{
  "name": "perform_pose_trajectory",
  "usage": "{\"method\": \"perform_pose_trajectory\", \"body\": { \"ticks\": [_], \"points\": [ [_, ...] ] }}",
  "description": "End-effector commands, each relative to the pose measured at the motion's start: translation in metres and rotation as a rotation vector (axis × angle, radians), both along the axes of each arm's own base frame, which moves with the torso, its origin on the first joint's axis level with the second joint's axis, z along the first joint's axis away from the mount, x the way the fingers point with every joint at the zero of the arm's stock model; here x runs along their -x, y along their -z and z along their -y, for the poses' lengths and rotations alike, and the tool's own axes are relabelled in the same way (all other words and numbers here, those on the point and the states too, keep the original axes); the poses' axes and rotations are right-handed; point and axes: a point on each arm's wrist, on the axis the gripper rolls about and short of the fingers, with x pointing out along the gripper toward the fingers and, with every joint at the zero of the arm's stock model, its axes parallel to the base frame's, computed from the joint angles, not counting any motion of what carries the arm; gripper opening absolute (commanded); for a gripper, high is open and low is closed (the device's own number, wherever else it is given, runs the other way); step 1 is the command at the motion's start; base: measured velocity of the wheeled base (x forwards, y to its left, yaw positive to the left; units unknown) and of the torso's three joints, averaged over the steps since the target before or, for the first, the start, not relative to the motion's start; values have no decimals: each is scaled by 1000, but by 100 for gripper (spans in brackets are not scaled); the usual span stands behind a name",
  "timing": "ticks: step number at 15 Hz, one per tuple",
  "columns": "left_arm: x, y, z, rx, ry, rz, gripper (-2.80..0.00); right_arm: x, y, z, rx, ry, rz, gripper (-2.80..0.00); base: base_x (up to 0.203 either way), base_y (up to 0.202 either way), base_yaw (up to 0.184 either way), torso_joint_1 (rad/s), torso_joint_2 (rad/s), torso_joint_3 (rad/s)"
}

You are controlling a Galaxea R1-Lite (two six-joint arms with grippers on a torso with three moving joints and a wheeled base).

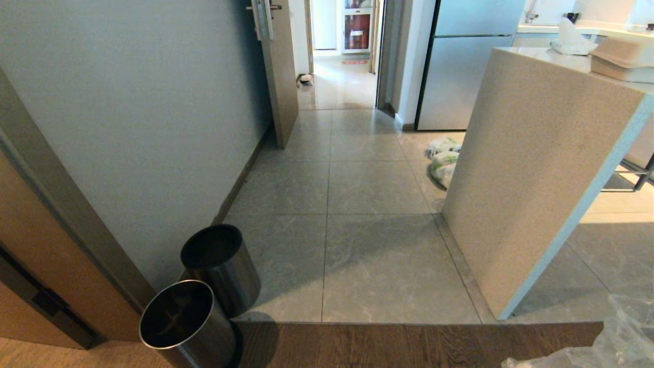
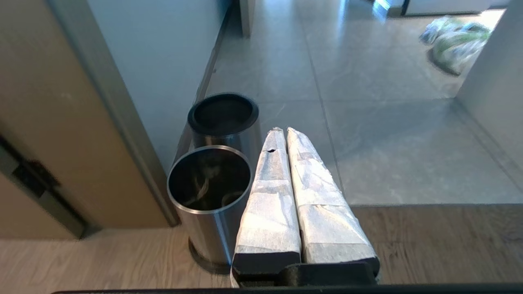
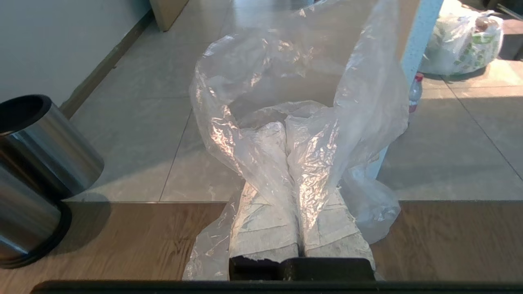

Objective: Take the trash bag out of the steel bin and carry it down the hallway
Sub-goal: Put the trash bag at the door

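The clear crinkly trash bag (image 3: 367, 102) hangs bunched around my right gripper (image 3: 284, 124), which is shut on its plastic; a corner of the bag (image 1: 613, 342) shows at the lower right of the head view. The steel bin (image 1: 184, 322) stands by the wall at the lower left, its shiny shell open-topped, and a second, black-rimmed steel bin (image 1: 219, 260) stands beside it on the tiles. My left gripper (image 2: 284, 130) hovers just right of the steel bin (image 2: 208, 183), shut, nothing between its taped fingers. The hallway (image 1: 340, 82) opens straight ahead past the doorway.
A stone counter block (image 1: 536, 168) stands on the right, with a white green-printed bag (image 1: 443, 163) at its far corner. A steel fridge (image 1: 465, 76) stands behind it, and an open door (image 1: 281, 76) is on the left of the doorway. A small bottle (image 3: 414, 92) stands by the counter.
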Motion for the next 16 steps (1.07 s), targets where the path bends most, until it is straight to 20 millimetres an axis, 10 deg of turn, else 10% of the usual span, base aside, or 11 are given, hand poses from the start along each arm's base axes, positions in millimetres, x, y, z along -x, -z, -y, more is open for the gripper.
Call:
{"method": "perform_pose_trajectory", "body": {
  "ticks": [1,16],
  "points": [
    [0,0,0,0,0,0,-280,0,0,0,0,0,0,-280,0,0,0,0,0,0],
    [0,0,0,2,1,0,-280,0,0,0,0,0,0,-280,1,-134,1,2,3,2]
  ]
}}
